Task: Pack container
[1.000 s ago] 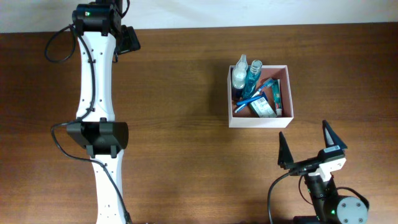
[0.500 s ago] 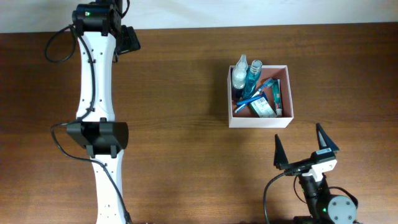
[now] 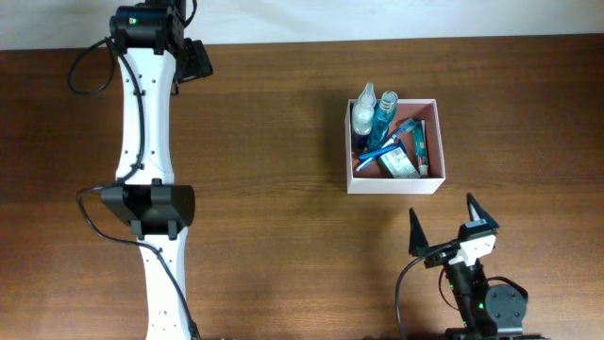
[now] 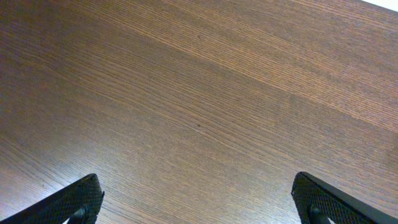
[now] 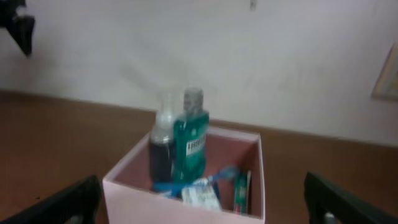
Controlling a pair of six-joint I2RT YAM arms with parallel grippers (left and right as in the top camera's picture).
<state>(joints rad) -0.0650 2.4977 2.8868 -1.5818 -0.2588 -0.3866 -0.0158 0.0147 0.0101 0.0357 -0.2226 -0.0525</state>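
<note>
Square container (image 3: 394, 185), opening upward, white walls, pink inside; right gripper (image 3: 442, 205) near it, left gripper (image 4: 199, 193) well apart, both splayed, empty.

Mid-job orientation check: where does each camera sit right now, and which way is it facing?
Overhead: above the table, looking straight down; the container, left arm and right pincer show.
Left wrist: on the left pincer, looking down at the wood-grain table; its open fingertips fill the bottom corners.
Right wrist: low, facing level across the table at the container and a pale wall; fingertips at bottom corners.
Shared: overhead and right wrist both show the container with its bottles.
</note>
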